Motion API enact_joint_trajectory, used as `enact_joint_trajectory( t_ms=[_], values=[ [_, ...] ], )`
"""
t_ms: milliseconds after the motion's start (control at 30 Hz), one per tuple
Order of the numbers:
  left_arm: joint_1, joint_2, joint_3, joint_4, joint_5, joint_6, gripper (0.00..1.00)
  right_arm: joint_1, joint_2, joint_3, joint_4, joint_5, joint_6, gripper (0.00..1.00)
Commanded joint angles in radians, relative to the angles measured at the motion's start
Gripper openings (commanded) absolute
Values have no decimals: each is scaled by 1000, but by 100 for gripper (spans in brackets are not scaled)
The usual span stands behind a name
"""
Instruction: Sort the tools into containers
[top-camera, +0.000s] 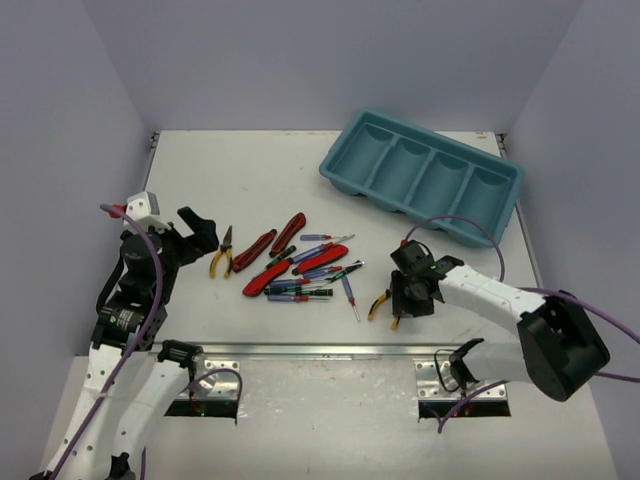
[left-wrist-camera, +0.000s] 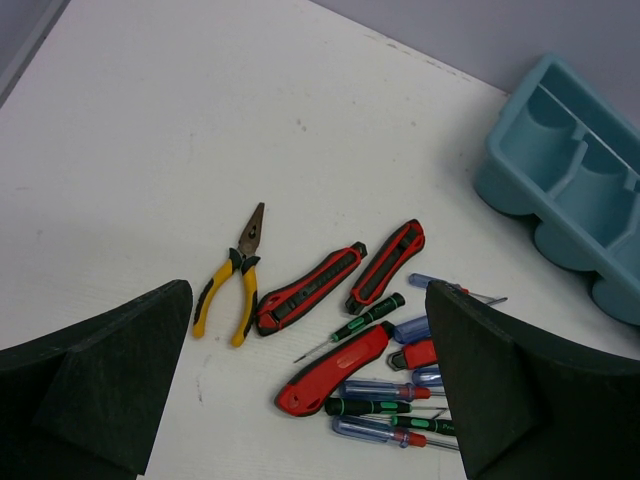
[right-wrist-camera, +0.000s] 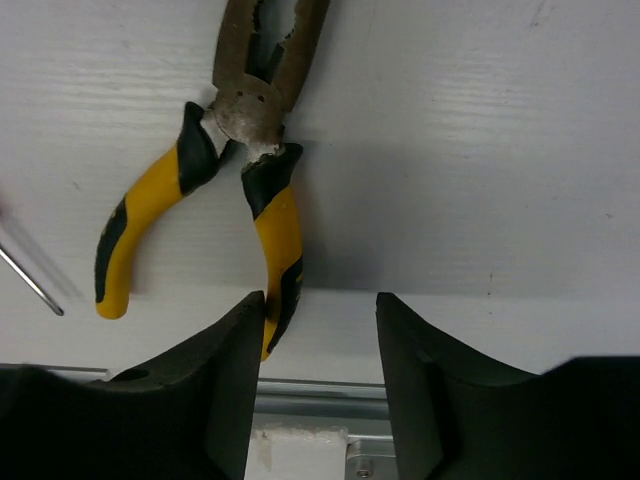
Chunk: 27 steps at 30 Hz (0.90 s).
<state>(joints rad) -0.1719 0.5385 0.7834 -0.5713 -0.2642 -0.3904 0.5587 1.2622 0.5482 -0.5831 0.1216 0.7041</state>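
While the teal tray (top-camera: 345, 180) sits at the far right of the tabletop (top-camera: 250, 170), every tool lies outside it, on the arm-base side of its long near wall. The right hand (top-camera: 411, 292) hangs low over the yellow-and-black pliers (right-wrist-camera: 250, 110), the tool farthest to the right. Its jaws are narrowed but still gapped, and in the wrist view the tip of one pliers handle meets only one finger (right-wrist-camera: 235, 380), with nothing clamped between the two. Left of these pliers lies a cluster of red-handled cutters (top-camera: 265, 280) and thin screwdrivers (top-camera: 320, 270). Beyond that, farthest from the tray, lies the second pair of pliers (top-camera: 222, 253). The left hand (top-camera: 200, 230) hovers just past them, spread wide and holding nothing.
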Motion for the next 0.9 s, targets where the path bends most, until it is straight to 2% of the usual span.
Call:
enact_joint_trajectory(
  t_ms=[0, 100, 167, 267, 333, 400, 667, 867],
  values=[
    [-9, -2, -5, 46, 10, 1, 100, 4, 57, -42, 111, -27, 18, 46],
    [-9, -3, -6, 45, 11, 1, 100, 3, 98, -65, 137, -28, 14, 42],
    [-9, -2, -6, 47, 13, 1, 100, 4, 114, -70, 141, -20, 11, 34],
    [-9, -1, -6, 47, 13, 2, 100, 11, 116, -66, 133, -19, -2, 14],
    [-9, 0, -6, 47, 13, 2, 100, 16, 89, -58, 121, -22, -5, 9],
    [-9, -2, -6, 47, 14, 2, 100, 17, 40, -47, 106, -23, -6, 0],
    [-9, -1, -6, 47, 14, 2, 100, 17, -132, 40, -17, 36, -15, 0],
    [-9, -3, -6, 47, 14, 2, 100, 2, -214, 177, -130, 123, -55, 0]
  ],
)
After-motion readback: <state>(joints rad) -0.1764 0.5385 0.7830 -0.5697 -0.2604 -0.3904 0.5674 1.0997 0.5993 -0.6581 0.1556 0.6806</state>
